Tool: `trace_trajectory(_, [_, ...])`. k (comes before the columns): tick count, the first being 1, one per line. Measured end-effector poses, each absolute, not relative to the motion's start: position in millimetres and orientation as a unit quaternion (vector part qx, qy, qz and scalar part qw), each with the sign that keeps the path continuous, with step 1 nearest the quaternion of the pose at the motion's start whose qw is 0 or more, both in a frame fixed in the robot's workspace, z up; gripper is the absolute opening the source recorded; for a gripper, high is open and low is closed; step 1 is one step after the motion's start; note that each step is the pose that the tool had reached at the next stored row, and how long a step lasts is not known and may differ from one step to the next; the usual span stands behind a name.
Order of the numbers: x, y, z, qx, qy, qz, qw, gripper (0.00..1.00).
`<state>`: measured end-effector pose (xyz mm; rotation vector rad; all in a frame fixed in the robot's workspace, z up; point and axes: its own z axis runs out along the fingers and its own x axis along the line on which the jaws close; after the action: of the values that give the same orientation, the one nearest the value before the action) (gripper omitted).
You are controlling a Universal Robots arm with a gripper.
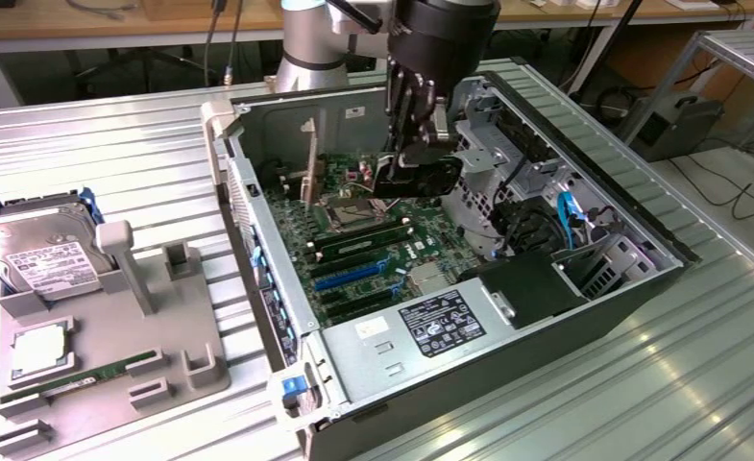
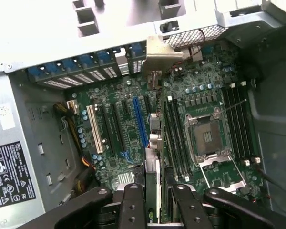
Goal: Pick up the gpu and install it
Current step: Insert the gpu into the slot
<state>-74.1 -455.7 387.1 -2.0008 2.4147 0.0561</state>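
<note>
My gripper [image 1: 415, 144] reaches down into the open computer case [image 1: 633, 221] and is shut on the gpu [image 1: 425, 175], a dark card with a round black fan. I hold it on edge above the motherboard [image 1: 357, 250]. In the wrist view the gpu [image 2: 152, 164] shows edge-on between my two black fingers [image 2: 133, 202]. Its silver end bracket [image 2: 159, 53] points at the case's rear slot openings. The card's edge runs beside the blue expansion slot [image 2: 139, 121]. I cannot tell whether it touches the board.
The CPU socket [image 2: 207, 138] and memory slots lie beside the card. A power supply [image 1: 441, 322] fills the case's near end. Outside the case, on the exterior view's left, a grey fixture [image 1: 120, 327] holds a silver hard drive [image 1: 37, 254] and a green memory stick [image 1: 82, 375].
</note>
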Motion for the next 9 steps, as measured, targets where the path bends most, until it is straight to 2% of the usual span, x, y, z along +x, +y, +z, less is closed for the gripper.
trace_trajectory(9, [-74.2,-455.7,376.6,-0.713,0.701,0.018,0.001,0.26])
